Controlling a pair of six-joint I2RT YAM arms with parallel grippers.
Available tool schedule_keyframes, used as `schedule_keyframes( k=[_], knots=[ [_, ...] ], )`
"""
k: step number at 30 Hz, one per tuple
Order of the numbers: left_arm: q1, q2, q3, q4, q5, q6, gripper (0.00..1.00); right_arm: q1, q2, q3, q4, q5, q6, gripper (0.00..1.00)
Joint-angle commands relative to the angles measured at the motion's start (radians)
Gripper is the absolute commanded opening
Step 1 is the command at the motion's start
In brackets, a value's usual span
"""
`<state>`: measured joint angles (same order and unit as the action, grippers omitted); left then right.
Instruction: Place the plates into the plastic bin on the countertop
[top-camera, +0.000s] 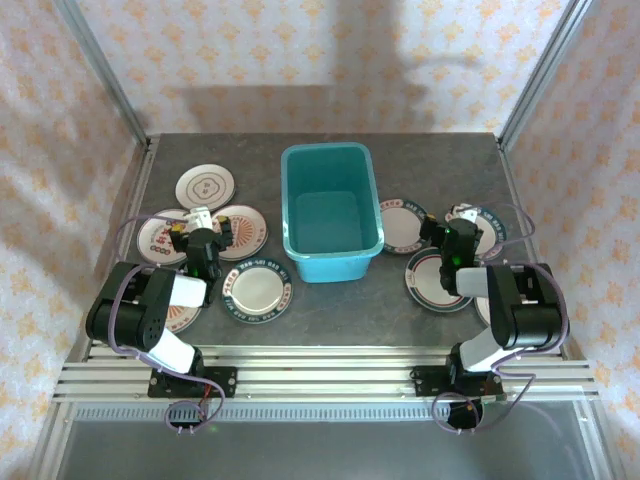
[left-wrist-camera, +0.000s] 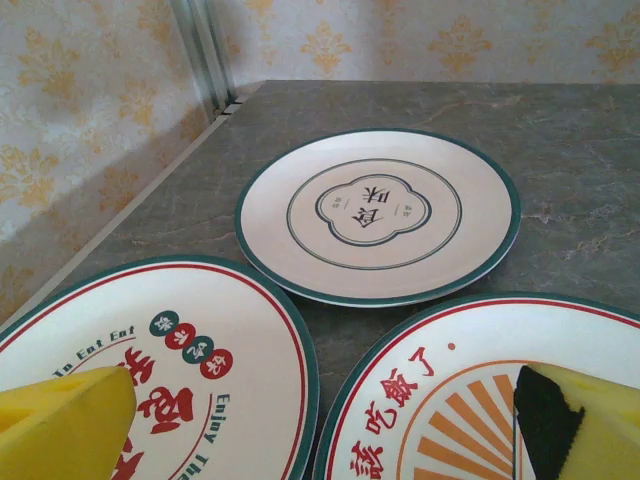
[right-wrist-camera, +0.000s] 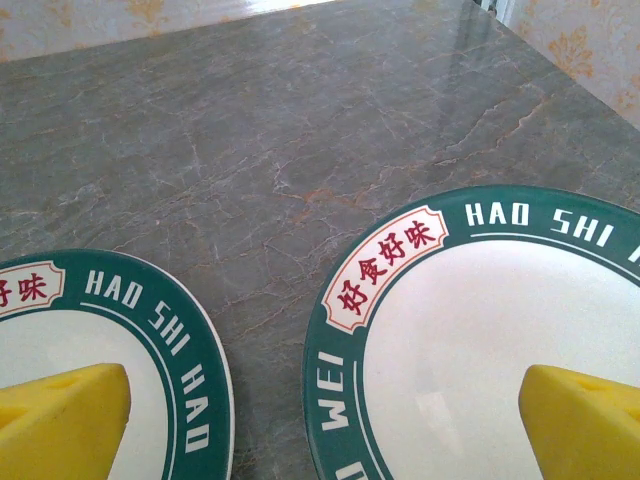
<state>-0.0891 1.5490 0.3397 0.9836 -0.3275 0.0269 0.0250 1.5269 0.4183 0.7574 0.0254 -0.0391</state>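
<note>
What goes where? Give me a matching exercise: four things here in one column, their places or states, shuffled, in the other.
1. bin
2. quatrefoil plate
3. left end effector
4. right end effector

a. open, right of the bin
b. lying flat, back left
c. empty, centre
d. open, left of the bin

Pairs: 1-c, 2-b, 3-d, 4-a

light: bright, soft, even, from overhead | shadows: one broad faint shadow on the back wall (top-camera: 330, 95) | glare: pale sheen on the far countertop (right-wrist-camera: 420, 50), right wrist view | focus: plates (left-wrist-camera: 378, 215) crisp with readable lettering, yellow fingertips (left-wrist-camera: 60, 425) at the bottom edge blurred | top view: washed, slightly soft
</note>
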Motion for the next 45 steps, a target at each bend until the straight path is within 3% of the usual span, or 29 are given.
schedule_keyframes(
  k=[1,35,38,40,45],
  knots=[
    [0.009,-0.003,0.016,0.007,-0.004,-0.005,1.00,-0.002,-0.005,0.007,0.007,-0.001,-0.009,0.99],
    [0.009,-0.006,0.006,0.030,0.014,0.005,1.00,-0.002,-0.010,0.004,0.013,0.003,-0.008,0.99],
    [0.010,-0.063,-0.005,-0.030,-0.004,-0.019,0.98,0.000,-0.061,0.037,-0.083,0.000,-0.011,0.98],
    [0.011,-0.071,-0.019,0.017,0.003,-0.004,0.98,0.000,-0.102,0.065,-0.161,0.004,-0.009,0.97],
    [0.009,-0.199,0.018,-0.173,0.065,0.017,0.98,0.000,-0.240,0.116,-0.352,-0.017,0.009,0.92]
  ],
)
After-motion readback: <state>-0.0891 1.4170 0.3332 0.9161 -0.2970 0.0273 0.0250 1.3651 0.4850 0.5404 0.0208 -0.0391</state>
